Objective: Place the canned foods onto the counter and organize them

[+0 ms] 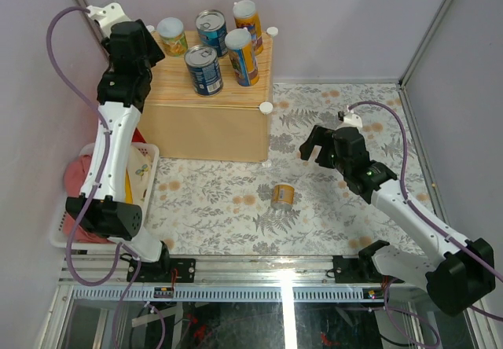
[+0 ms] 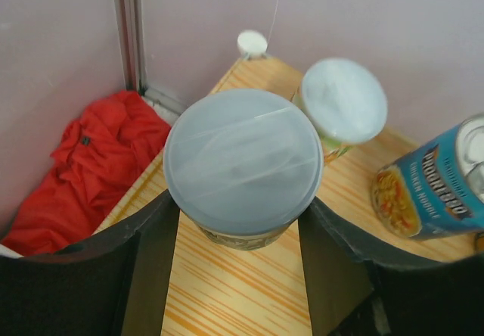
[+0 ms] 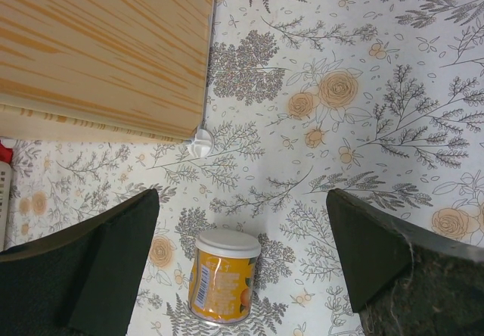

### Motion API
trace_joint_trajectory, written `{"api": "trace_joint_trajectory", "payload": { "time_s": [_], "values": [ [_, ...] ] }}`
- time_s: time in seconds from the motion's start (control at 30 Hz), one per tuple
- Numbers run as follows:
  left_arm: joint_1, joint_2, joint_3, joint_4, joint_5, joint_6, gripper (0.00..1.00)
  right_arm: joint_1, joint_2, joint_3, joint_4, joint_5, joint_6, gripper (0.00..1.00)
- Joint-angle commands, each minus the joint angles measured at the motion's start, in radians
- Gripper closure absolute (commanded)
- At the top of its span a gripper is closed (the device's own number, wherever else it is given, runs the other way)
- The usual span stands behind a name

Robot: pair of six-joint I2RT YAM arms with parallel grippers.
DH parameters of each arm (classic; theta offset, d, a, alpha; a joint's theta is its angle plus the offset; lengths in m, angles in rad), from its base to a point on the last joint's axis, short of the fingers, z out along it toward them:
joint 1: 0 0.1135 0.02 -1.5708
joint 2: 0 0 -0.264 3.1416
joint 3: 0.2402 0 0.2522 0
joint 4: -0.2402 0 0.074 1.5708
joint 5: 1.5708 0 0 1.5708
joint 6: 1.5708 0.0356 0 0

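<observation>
The counter (image 1: 236, 121) is a light-wood box with a striped top. Several tins stand on it: a short green-yellow one (image 1: 171, 36), two blue ones (image 1: 211, 31) (image 1: 203, 70) and two tall orange ones (image 1: 247, 20) (image 1: 242, 56). My left gripper (image 1: 144, 48) hangs over the counter's back left corner. In the left wrist view it (image 2: 240, 200) is closed on a lidded tin (image 2: 242, 158), holding it above the planks between its fingertips. An orange tin (image 1: 283, 196) lies on the floral floor. My right gripper (image 1: 314, 151) is open above that tin (image 3: 224, 284).
A white basket (image 1: 59, 227) with red clothes (image 2: 83, 169) stands left of the counter. White knobs (image 1: 266, 107) (image 2: 252, 43) (image 3: 201, 141) mark the counter's corners. Another short tin (image 2: 344, 100) and a blue tin (image 2: 435, 188) stand close to the right of my left gripper. Walls enclose the back and the right.
</observation>
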Motion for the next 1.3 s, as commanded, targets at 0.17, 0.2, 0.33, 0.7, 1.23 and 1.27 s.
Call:
{"api": "trace_joint_trajectory", "payload": {
  "time_s": [0.17,0.2,0.33,0.7,1.23,1.27],
  "values": [
    [0.005,-0.054,-0.181,0.16,0.047,-0.019,1.0,-0.005,0.018,0.008,0.051,-0.01,0.007,0.0],
    [0.005,-0.061,-0.206,0.181,0.052,-0.018,1.0,-0.004,0.02,0.01,0.051,-0.009,0.006,0.0],
    [0.005,-0.089,-0.278,0.251,0.075,-0.005,1.0,-0.005,0.031,0.019,0.053,-0.01,0.005,0.0],
    [0.003,-0.073,-0.291,0.306,0.137,0.058,1.0,-0.005,0.06,0.042,0.054,-0.016,0.002,0.0],
    [-0.084,-0.028,-0.315,0.409,0.072,0.239,0.97,-0.004,0.087,0.052,0.055,-0.033,-0.003,0.0],
    [-0.084,-0.023,-0.314,0.408,0.073,0.238,0.96,-0.005,0.085,0.051,0.054,-0.032,-0.006,0.0]
  ]
}}
